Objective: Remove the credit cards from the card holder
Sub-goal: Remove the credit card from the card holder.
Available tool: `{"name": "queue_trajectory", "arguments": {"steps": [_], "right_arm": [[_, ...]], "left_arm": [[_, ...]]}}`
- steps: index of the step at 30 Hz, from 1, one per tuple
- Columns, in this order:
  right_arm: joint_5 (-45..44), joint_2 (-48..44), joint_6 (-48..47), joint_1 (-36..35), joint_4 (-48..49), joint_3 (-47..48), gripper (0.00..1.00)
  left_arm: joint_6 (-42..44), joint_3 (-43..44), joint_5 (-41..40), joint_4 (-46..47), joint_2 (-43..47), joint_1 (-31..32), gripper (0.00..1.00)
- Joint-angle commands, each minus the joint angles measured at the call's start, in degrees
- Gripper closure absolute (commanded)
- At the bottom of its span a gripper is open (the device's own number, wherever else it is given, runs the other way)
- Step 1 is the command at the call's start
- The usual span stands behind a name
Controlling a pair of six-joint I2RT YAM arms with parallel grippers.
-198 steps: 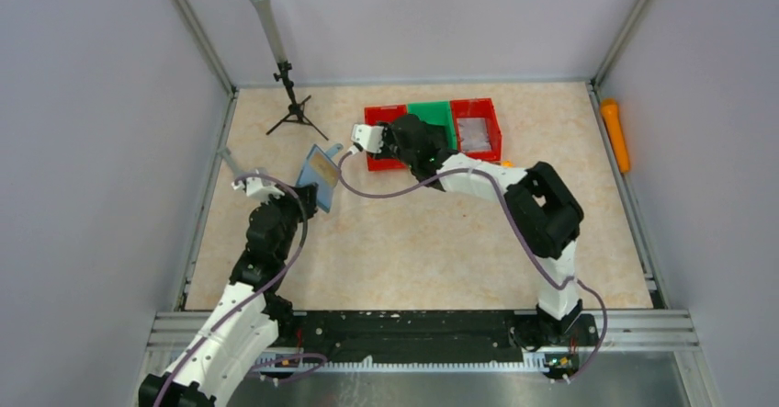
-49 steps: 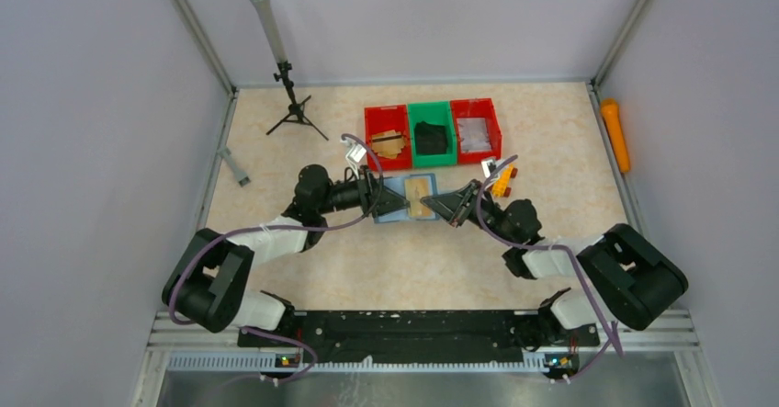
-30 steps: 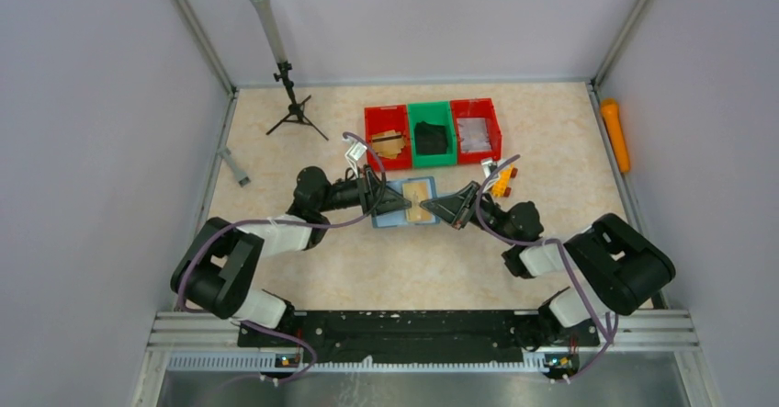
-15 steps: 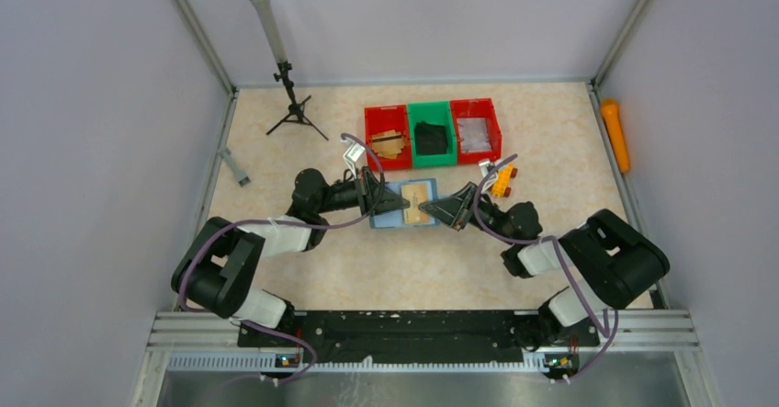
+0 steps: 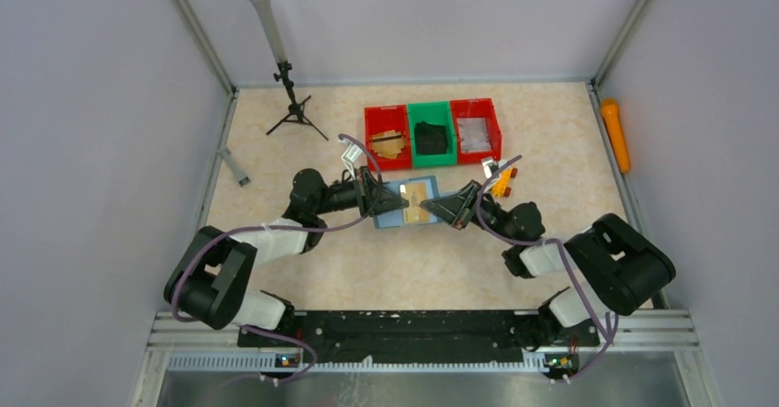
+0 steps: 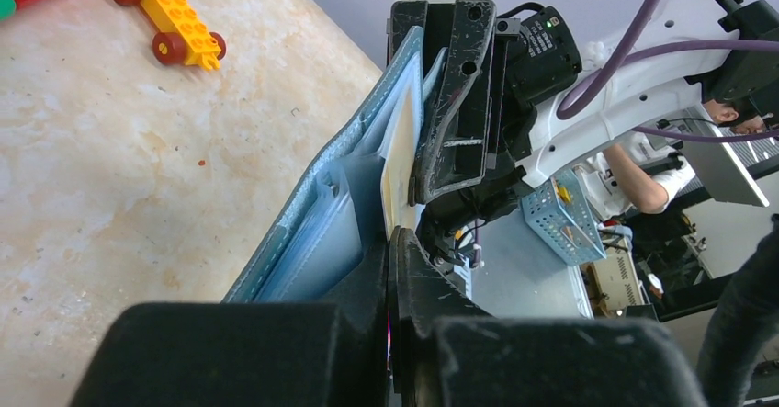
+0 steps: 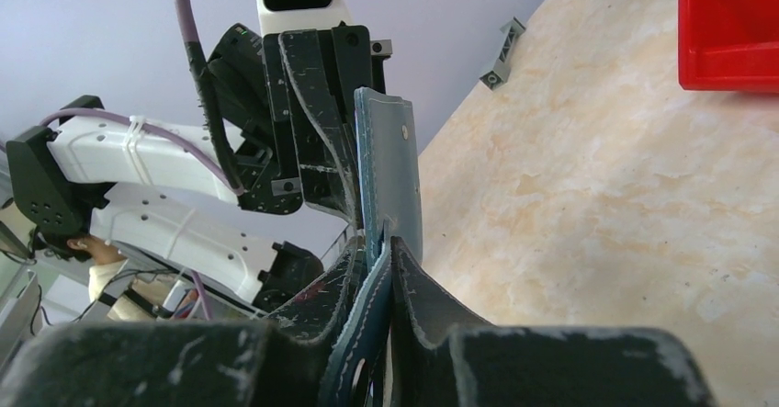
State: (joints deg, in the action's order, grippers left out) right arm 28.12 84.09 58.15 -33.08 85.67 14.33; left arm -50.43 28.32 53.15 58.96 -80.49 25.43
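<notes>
Midway across tabletop (image 5: 367,265): holder (image 5: 404,222) lying left-to-right, right end clamped by right tool (image 5: 432,210); card (image 5: 419,194) pinched in left tool (image 5: 402,203), exit leftward, probably.

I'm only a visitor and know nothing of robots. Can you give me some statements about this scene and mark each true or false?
1. Both grippers pinch the card holder from opposite sides. True: the left gripper and the right gripper are shut on it.
2. The card holder is folded shut. False: it is spread open, a pale card showing inside.
3. The middle bin at the back is green. True; it holds a black lump.
4. The yellow toy car sits in a bin. False: it stands on the table.
5. The tripod stands at the back right. False: it is at the back left.
</notes>
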Motion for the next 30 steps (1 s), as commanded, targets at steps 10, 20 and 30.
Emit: {"name": "queue_trajectory", "arguments": {"steps": [10,20,30], "right_arm": [[0.3,-1.0,2.2,2.6,12.8,-1.1,0.96],[0.0,-1.1,2.2,3.4,12.9,-1.5,1.0],[-2.4,-2.2,1.2,4.9,11.6,-3.0,1.0]], "left_arm": [[1.7,-0.4,-1.6,-0.5,1.1,-1.4,1.0],[1.6,-0.5,-1.9,-0.7,1.5,-1.9,1.0],[2.0,-0.7,-1.9,-1.4,2.2,-2.3,1.0]]}}
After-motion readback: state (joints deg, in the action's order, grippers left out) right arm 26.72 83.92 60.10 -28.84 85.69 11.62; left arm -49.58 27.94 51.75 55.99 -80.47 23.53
